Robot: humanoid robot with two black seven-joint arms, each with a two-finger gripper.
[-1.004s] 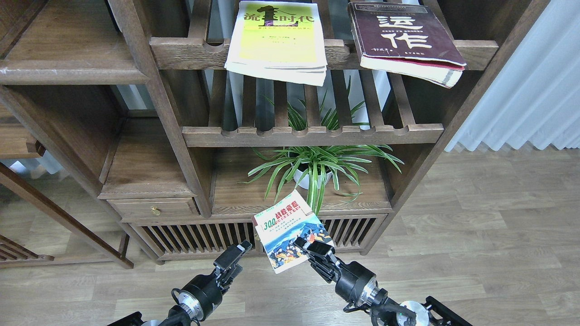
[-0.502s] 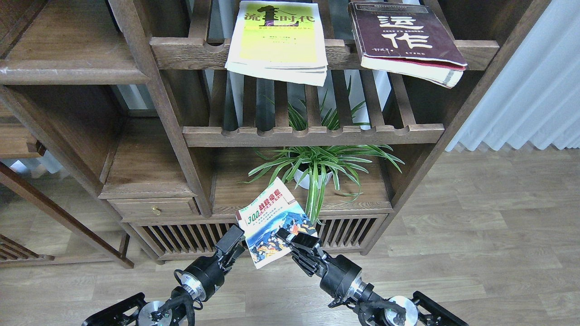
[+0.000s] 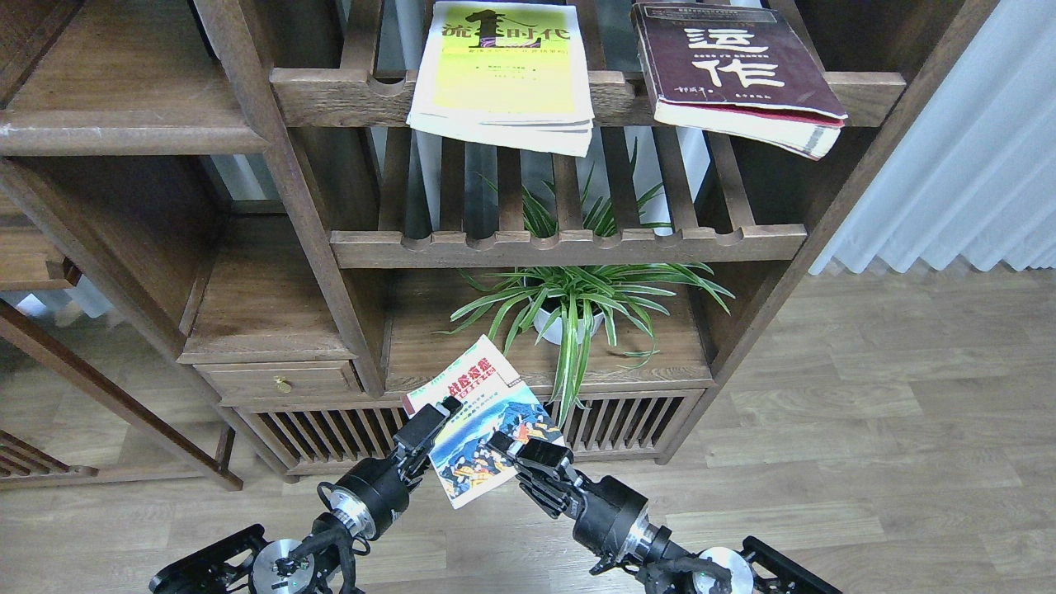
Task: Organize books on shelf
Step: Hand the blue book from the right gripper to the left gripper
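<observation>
Low before the cabinet: small paperback with blue mountain-crowd cover (image 3: 478, 433), light and floppy, held tilted in the air.
Our right gripper (image 3: 516, 450) clamps its lower right edge; our left gripper (image 3: 437, 417) meets the left edge, closure unclear. We would grip near the stiffer spine.

Both my black arms rise from the bottom edge and lean toward each other. My right gripper (image 3: 518, 450) has its jaws clamped on the small illustrated paperback (image 3: 478, 433); my left gripper (image 3: 435, 419) touches its left edge, jaw state unclear.
</observation>
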